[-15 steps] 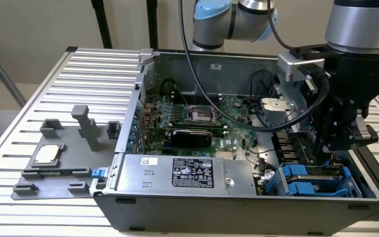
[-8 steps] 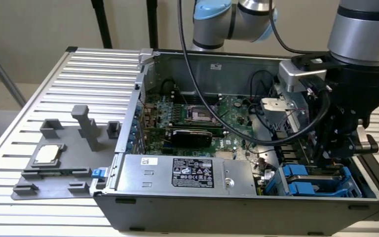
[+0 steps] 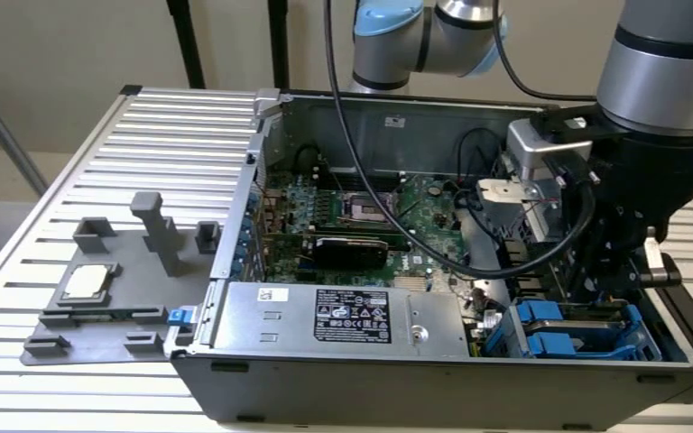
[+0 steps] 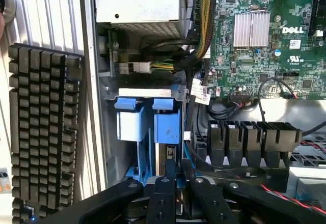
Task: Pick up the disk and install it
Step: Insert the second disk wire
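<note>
Starting at the exterior view's left: lying on the slatted desk (image 3: 106, 117), a grey fixture plate (image 3: 106, 316) carrying a small square silver chip (image 3: 87, 281), parked well apart from the work. Moving rightward: standing open on the desk, a computer case (image 3: 443, 379), with the green motherboard (image 3: 359, 212) exposed at its middle and the labelled silver power supply (image 3: 335, 316) sitting along its near edge. Reaching further to the exterior view's right: hanging over the blue drive cage (image 3: 581, 329) in the case's near corner, the pincer (image 4: 173, 170), clenched on the edge of the disk (image 4: 167, 127), whose blue carrier is standing on edge in the farther of two cage slots, beside a paler blue carrier (image 4: 130, 119); probably gripping the thin edge to keep the drive aligned with the slot. Blocking the grip itself in the exterior view, the dark wrist; showing only from the wrist camera, a black keyboard (image 4: 43, 132) lying outside the case wall.
</note>
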{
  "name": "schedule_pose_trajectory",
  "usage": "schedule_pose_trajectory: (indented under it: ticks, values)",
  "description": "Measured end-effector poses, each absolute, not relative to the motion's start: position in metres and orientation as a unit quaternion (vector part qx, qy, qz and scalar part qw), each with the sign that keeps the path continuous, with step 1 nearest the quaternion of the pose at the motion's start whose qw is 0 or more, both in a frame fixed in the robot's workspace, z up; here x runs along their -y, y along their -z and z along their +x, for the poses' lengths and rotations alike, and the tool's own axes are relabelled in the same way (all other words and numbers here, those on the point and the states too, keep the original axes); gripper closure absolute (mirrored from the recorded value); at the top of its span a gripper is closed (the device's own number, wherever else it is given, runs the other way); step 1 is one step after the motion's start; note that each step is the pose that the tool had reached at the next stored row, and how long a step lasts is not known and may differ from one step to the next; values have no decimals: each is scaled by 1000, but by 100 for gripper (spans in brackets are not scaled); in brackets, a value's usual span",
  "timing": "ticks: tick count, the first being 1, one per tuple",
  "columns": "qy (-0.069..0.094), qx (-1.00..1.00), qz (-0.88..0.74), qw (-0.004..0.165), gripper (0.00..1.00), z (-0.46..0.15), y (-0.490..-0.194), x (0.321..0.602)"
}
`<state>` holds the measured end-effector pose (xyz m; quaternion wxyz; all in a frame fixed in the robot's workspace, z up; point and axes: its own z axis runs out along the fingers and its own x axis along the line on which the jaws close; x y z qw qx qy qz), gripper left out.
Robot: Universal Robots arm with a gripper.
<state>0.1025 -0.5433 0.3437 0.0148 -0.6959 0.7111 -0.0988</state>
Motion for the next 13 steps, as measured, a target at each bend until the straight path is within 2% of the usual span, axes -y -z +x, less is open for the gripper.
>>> schedule_pose_trajectory:
  ticks: [13]
  values:
    - [93, -712, -696, 23, 84, 105, -340, 550]
